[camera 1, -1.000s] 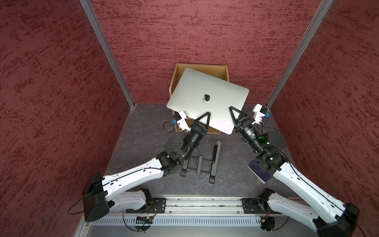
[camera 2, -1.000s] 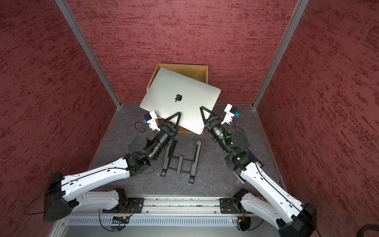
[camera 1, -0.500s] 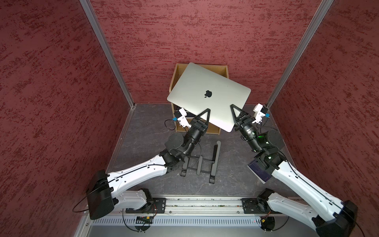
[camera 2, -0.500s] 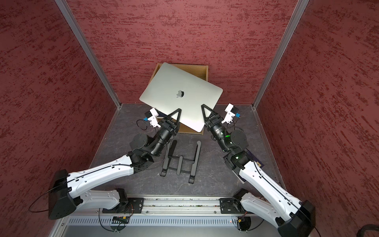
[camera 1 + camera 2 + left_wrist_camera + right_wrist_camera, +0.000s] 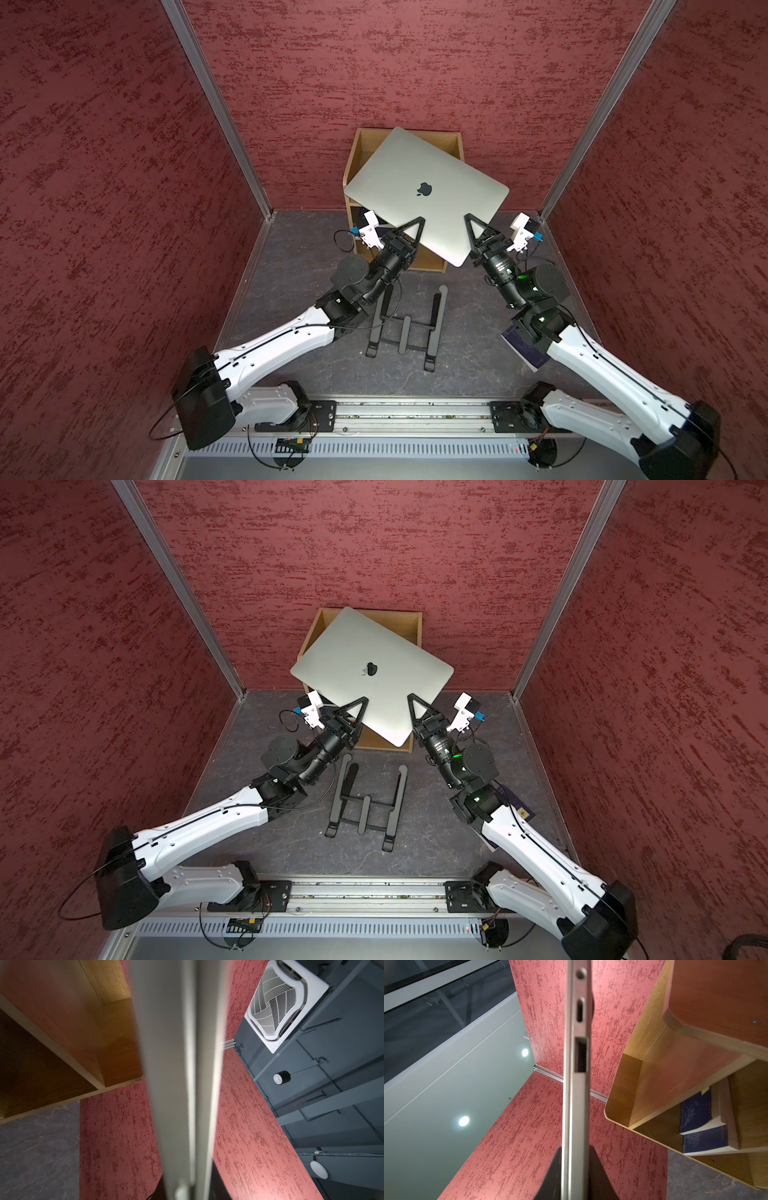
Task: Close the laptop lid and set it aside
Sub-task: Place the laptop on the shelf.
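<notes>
You are holding the closed thin silver-grey aluminium laptop [image 5: 428, 195], left pincer [image 5: 415, 227] and right pincer [image 5: 473, 227] both pinching its edge, so setting it aside level is probably coming next.

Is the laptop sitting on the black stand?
No, the left gripper and right gripper hold the laptop up, while the stand lies bare on the table.

Red walls [image 5: 415, 62] around a wooden shelf [image 5: 451, 143].
Dark grey marbled floor [image 5: 291, 249]; the shelf stands against the back wall.
</notes>
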{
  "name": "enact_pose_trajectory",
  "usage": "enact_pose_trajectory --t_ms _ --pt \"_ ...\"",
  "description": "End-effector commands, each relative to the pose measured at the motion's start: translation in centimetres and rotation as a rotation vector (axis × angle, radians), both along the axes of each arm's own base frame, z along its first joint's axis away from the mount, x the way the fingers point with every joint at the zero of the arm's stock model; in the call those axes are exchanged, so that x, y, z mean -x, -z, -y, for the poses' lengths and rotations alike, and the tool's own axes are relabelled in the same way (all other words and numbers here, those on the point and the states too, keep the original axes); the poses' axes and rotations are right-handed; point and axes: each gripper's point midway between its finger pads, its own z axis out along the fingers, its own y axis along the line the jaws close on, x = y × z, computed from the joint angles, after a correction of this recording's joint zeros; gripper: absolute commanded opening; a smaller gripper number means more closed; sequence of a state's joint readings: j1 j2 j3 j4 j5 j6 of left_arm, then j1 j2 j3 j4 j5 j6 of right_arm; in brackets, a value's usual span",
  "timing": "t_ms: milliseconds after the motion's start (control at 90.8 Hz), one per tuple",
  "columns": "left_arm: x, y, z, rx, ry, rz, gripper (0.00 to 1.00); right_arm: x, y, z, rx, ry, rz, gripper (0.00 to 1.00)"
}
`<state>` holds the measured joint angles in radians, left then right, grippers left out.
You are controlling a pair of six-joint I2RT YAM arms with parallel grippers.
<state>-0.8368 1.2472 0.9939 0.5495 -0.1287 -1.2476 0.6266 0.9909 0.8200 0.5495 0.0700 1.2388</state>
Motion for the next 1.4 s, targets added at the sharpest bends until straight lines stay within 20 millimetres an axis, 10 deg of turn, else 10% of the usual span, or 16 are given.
enact_pose_trajectory --t_ms 0,551,1388 --pt "-1.3 0.6 -0.8 -0.081 0.014 -0.021 0.03 2.8 -4.8 0.6 -0.078 -0.027 0.202 0.00" --pt "-5.9 1.7 -3.8 -0.092 0.018 -0.060 0.02 -1.6 -1.1 -2.1 -0.043 -0.016 0.106 0.15" --pt "-8.3 3.7 -6.1 -0.119 0.102 -0.198 0.00 -2.5 0.8 -2.4 0.047 0.027 0.063 0.44"
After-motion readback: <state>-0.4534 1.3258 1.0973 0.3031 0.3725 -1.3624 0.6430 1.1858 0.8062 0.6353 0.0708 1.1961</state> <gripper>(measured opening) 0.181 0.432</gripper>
